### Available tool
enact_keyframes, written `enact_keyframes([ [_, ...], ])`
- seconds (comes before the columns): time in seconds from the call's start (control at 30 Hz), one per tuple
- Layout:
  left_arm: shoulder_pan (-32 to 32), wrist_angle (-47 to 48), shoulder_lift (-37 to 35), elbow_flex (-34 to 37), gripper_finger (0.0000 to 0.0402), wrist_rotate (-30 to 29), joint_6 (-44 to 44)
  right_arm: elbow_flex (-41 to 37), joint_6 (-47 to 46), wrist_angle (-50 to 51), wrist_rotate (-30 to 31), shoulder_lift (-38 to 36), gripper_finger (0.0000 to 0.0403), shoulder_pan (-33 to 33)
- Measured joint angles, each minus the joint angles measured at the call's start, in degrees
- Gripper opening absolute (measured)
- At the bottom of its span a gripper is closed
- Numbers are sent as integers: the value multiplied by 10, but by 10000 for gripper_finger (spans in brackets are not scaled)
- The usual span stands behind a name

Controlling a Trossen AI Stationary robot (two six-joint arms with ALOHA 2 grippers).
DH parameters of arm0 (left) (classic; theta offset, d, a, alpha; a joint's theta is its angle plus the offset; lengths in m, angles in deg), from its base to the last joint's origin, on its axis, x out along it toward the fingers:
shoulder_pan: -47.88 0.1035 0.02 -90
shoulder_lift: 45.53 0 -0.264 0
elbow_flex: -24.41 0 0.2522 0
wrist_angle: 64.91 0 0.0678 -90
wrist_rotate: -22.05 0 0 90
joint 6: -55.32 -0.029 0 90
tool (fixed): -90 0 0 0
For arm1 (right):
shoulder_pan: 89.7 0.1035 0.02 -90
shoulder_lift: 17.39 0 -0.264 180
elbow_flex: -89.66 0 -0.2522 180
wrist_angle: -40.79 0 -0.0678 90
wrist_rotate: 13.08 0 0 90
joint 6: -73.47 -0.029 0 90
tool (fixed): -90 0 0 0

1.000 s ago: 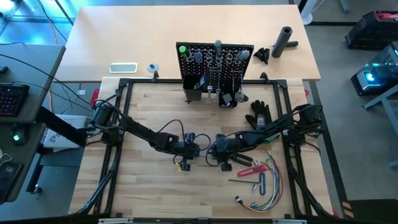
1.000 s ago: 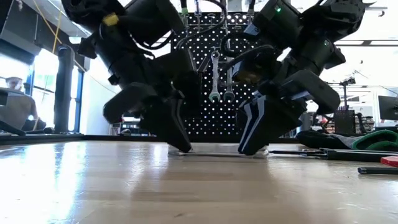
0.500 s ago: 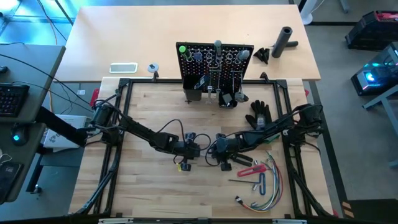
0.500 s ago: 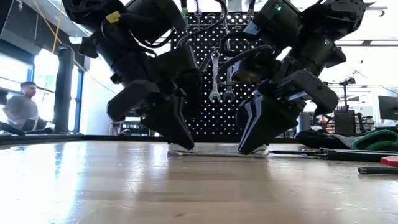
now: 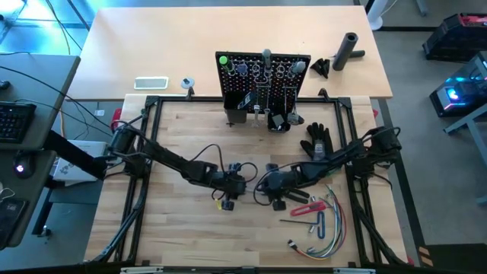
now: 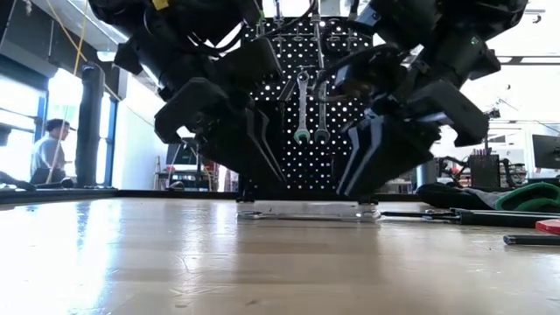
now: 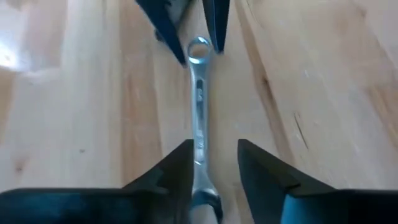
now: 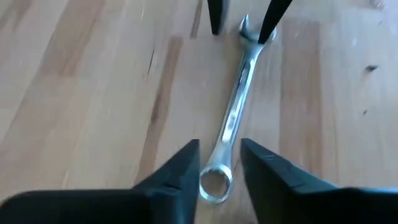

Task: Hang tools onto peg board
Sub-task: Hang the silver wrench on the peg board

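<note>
A silver wrench (image 6: 306, 210) lies flat on the wooden table, between my two grippers at mid-table. My left gripper (image 7: 214, 168) is open, its fingers standing on either side of the wrench's open-jaw end (image 7: 205, 202). My right gripper (image 8: 221, 162) is open too, with its fingers on either side of the ring end (image 8: 214, 183). In the low view both sets of fingertips sit just above the wrench. The black peg board (image 5: 265, 76) stands upright at the table's far side, and two wrenches (image 6: 311, 105) hang on it.
To the right of the grippers lie a red-handled tool (image 5: 308, 207), hex keys (image 5: 303, 223) and a bundle of coloured wires (image 5: 326, 234). A black glove (image 5: 316, 141) lies near the board and a black cylinder (image 5: 348, 49) beyond it. A person (image 6: 48, 149) stands in the room behind.
Both grippers were shut, with their fingertips down at the wrench's ends. Both have opened and risen slightly. The wrench stays flat on the table.
</note>
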Motion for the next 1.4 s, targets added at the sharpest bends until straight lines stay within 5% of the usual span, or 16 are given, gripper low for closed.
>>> enact_keyframes([
  [0.27, 2, -25, 25, 0, 169, 4, -8, -6, -17, 43, -7, 2, 183, 0],
  [1.07, 9, -30, 44, -1, 180, 4, -9, -17, -47, 47, -21, -52, 161, 6],
  [1.2, 9, -30, 44, -1, 180, 4, -9, -19, -43, 51, -21, -54, 133, 7],
  [1.4, 9, -32, 44, 0, 180, 2, -9, -22, -30, 32, -51, -17, 30, 6],
])
